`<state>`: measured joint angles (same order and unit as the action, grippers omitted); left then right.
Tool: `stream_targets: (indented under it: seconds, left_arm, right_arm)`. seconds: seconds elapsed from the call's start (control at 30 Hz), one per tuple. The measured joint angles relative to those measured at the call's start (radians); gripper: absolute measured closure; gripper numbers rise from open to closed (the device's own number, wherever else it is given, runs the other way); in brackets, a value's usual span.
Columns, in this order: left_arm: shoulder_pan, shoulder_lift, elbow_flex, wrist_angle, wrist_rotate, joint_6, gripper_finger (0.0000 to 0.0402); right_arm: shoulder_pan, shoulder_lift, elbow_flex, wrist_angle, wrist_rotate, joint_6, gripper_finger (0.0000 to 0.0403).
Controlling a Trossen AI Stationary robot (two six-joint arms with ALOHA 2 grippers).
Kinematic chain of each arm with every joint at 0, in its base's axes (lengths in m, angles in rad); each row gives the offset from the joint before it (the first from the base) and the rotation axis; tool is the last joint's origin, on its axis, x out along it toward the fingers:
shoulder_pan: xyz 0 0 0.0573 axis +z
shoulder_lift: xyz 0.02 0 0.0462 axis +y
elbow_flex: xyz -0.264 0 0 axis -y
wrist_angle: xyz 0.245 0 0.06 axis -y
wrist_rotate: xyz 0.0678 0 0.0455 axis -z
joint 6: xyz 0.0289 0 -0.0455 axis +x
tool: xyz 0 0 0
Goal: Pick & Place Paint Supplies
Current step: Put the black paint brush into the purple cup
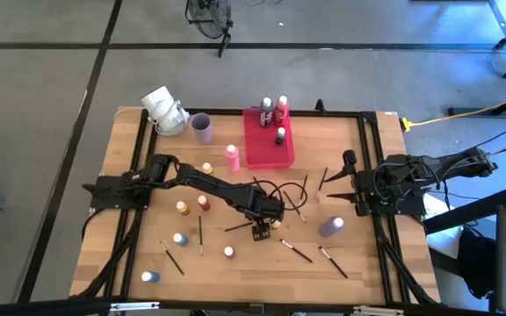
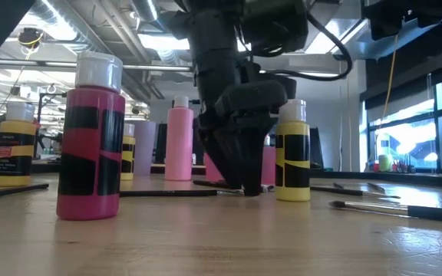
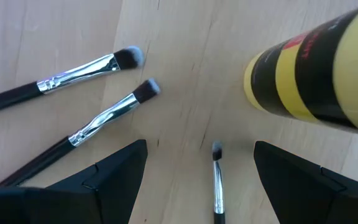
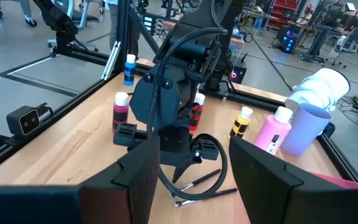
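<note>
A paintbrush (image 3: 217,180) lies flat near the middle of the table (image 1: 130,167), between the spread fingers of the left gripper (image 1: 261,232), beside a yellow bottle (image 3: 319,81). Pickup is under way; next it likely needs closing squarely on the thin handle. Right gripper (image 1: 345,189) waits near the right edge, fingers apart, empty.

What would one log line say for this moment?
left gripper: open, down over brush | yellow bottle: beside | right gripper: idle, right side

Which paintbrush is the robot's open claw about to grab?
The short brush lying between the left gripper's open fingers, beside the yellow bottle. The two longer silver-collared brushes lie outside the fingers.
</note>
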<state>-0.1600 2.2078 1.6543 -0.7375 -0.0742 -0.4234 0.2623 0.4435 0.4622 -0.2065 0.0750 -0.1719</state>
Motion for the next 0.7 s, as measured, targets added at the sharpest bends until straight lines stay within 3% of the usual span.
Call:
stream_targets:
  seconds: [0.7]
  left_arm:
    - [0.03,0.0,0.001,-0.041,0.064,-0.071,0.0105]
  right_arm:
    - [0.0,0.0,0.0,-0.007,0.0,0.0,0.0206]
